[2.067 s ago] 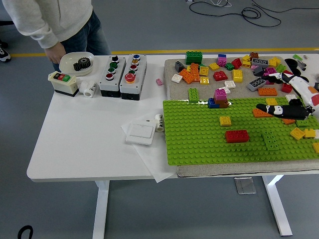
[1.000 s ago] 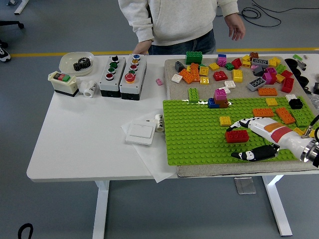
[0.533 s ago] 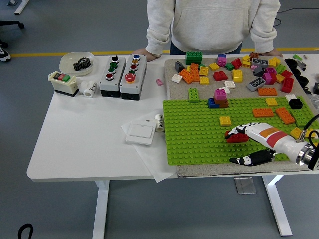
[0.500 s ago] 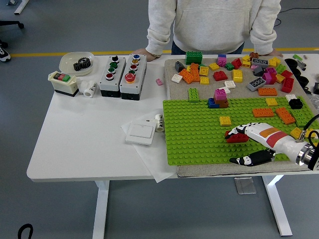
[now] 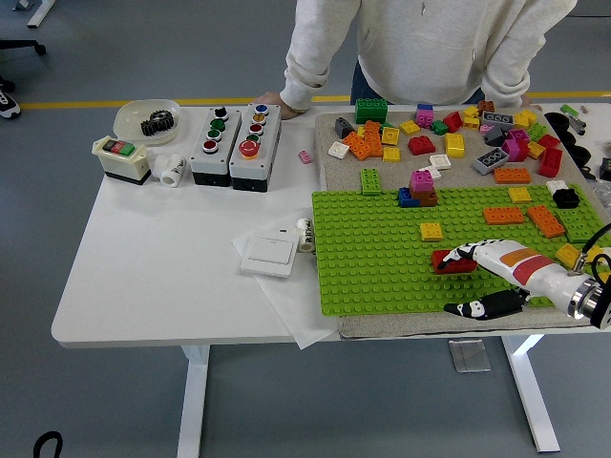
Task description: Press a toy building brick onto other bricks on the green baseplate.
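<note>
On the white table [image 5: 153, 267] the biggest thing is the green baseplate [image 5: 372, 262], laid flat at the near right on a tan mat [image 5: 329, 129], within reach of the robot's arm, I suppose. Most bricks stay off it: the loose pile [image 5: 449, 134] sits on the far strip of the mat, just behind the plate, handy as a supply. A person [image 5: 420, 48] stands at the far edge, one hand resting on the table near the button boxes [image 5: 234, 143].

The right hand [image 5: 482, 277] comes in low from the right. Its upper fingers [image 5: 460, 252] lie over the red brick [image 5: 451, 261], which sits on the plate's studs toward the near side, while the thumb lies apart by the plate's near edge. To me it looks like an open hand rather than a hold. I'd say the brick is just sitting there, not held.

Further off on the plate stands a small stack [image 5: 418, 188] of pink, blue and brown bricks, a likely target.

At the far left a white bowl [image 5: 145, 119] holds a black gear [image 5: 156, 122].
</note>
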Available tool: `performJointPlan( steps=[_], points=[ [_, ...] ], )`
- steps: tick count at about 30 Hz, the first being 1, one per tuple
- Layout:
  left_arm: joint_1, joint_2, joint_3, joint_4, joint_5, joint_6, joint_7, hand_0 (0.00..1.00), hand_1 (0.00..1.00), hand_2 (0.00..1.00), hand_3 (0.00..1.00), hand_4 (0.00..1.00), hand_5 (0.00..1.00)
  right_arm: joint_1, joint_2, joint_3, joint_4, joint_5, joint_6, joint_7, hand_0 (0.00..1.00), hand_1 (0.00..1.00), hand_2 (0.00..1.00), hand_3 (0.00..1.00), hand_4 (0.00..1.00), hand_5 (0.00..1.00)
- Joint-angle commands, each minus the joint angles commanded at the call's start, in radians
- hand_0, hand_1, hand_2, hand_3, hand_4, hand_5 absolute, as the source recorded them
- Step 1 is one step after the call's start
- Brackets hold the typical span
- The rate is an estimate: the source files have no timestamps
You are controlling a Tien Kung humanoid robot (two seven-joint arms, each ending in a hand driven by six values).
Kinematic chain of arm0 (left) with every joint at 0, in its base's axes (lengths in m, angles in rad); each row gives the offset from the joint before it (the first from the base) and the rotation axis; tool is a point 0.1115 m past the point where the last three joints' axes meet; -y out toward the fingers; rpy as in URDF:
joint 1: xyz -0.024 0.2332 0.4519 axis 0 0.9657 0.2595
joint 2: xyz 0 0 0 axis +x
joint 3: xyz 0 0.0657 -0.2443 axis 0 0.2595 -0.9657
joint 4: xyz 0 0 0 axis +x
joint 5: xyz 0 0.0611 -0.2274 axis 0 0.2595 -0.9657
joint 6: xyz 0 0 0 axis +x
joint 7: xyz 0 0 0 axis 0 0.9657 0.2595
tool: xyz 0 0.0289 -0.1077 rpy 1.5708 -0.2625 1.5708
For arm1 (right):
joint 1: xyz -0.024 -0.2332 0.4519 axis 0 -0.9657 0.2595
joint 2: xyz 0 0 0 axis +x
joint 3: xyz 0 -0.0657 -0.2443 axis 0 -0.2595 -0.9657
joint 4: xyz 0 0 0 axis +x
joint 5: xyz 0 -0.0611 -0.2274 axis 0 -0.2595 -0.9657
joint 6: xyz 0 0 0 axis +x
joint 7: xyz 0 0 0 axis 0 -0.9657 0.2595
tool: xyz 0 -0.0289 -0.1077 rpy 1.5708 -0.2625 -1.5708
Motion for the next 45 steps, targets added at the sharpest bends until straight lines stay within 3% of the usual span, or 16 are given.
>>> performJointPlan(
  steps=[45],
  points=[
    [-0.008, 0.000, 0.007, 0.001, -0.008, 0.006, 0.000, 0.754, 0.752, 0.732, 0.597, 0.669, 0.601, -0.006, 0.002, -0.022, -0.031, -0.011, 0.007, -0.002, 0.814, 0.763, 0.779, 0.706, 0.874, 0.618]
  ],
)
